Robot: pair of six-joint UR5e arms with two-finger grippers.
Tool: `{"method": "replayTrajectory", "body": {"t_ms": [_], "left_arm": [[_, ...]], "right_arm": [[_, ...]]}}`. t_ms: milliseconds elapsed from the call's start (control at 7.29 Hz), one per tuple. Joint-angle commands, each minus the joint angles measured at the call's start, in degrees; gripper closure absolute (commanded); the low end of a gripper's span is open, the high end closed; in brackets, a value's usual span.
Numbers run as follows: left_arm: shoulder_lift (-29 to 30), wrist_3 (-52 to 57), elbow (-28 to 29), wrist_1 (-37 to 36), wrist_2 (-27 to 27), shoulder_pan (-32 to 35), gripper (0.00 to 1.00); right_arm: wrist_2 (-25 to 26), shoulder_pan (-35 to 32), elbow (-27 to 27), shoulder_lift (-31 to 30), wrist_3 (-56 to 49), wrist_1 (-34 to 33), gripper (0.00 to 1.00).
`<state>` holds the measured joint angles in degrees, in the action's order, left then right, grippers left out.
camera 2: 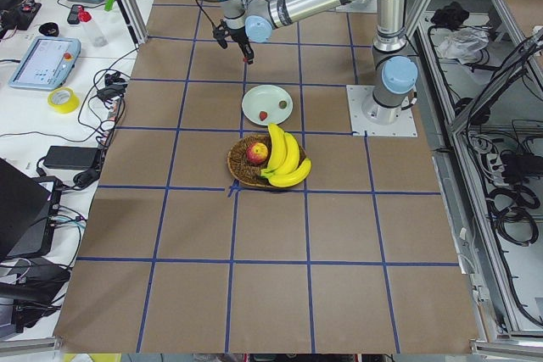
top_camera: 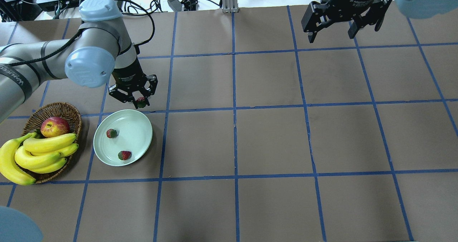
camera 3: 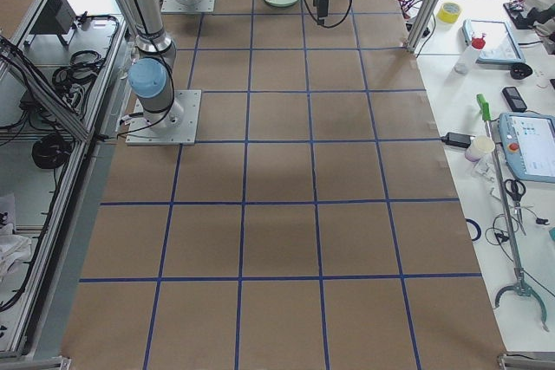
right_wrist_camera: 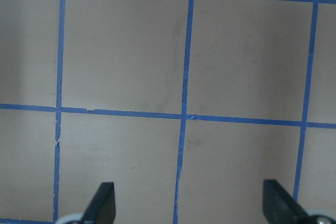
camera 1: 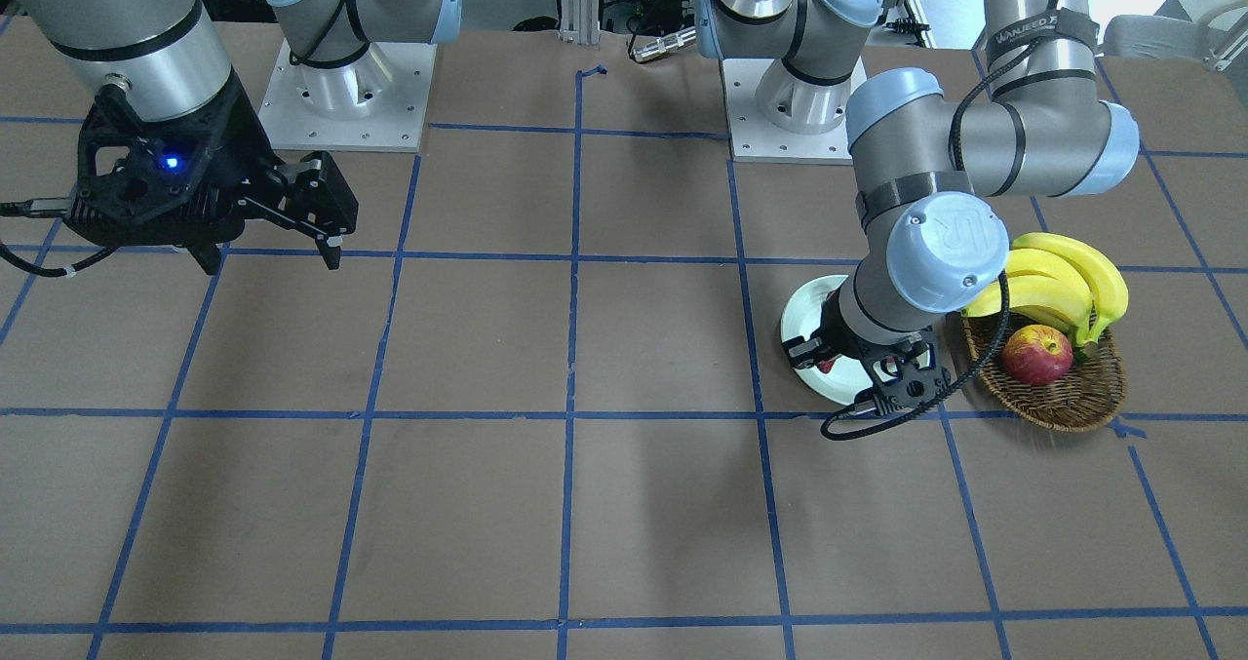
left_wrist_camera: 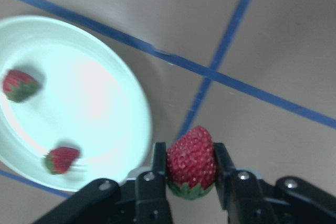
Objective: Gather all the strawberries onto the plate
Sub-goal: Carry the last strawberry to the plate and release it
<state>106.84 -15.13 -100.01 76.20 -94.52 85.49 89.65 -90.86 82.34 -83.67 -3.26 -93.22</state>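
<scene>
My left gripper (top_camera: 140, 102) is shut on a red strawberry (left_wrist_camera: 191, 162) and holds it above the table, just past the far rim of the pale mint plate (top_camera: 139, 118). The held strawberry also shows in the overhead view (top_camera: 141, 102). Two more strawberries lie in the plate, one (top_camera: 111, 133) toward the basket side and one (top_camera: 124, 155) near the front rim; the left wrist view shows them too (left_wrist_camera: 18, 84) (left_wrist_camera: 62, 159). My right gripper (top_camera: 332, 29) is open and empty, high over the far right of the table; its fingertips (right_wrist_camera: 102, 203) frame bare table.
A brown wicker basket (top_camera: 73, 115) with a red-yellow apple (top_camera: 54, 126) and a bunch of bananas (top_camera: 39, 154) stands beside the plate. In the front-facing view my left arm hides most of the plate (camera 1: 801, 314). Blue tape lines grid the brown table.
</scene>
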Motion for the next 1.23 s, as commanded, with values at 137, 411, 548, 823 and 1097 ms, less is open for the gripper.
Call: {"method": "replayTrajectory", "body": {"t_ms": [137, 411, 548, 823, 1097], "left_arm": [[-0.05, 7.91, -8.95, -2.71, -0.76, -8.4, 1.0], [0.83, 8.45, -8.71, -2.73, -0.93, -8.41, 0.0], [0.48, 7.32, -8.1, -2.99, -0.85, -8.32, 0.0], [-1.1, 7.22, -2.51, -1.95, -0.32, -6.75, 0.0], [-3.55, 7.75, 6.02, 3.21, 5.54, -1.67, 0.0]], "right_arm": [[0.0, -0.01, 0.01, 0.0, 0.01, -0.03, 0.0], [-0.09, 0.07, 0.01, 0.0, 0.1, -0.12, 0.0], [-0.09, -0.01, 0.01, 0.0, 0.1, -0.12, 0.0], [-0.09, -0.01, 0.01, 0.0, 0.1, -0.12, 0.0], [-0.09, -0.01, 0.01, 0.0, 0.1, -0.21, 0.0]]}}
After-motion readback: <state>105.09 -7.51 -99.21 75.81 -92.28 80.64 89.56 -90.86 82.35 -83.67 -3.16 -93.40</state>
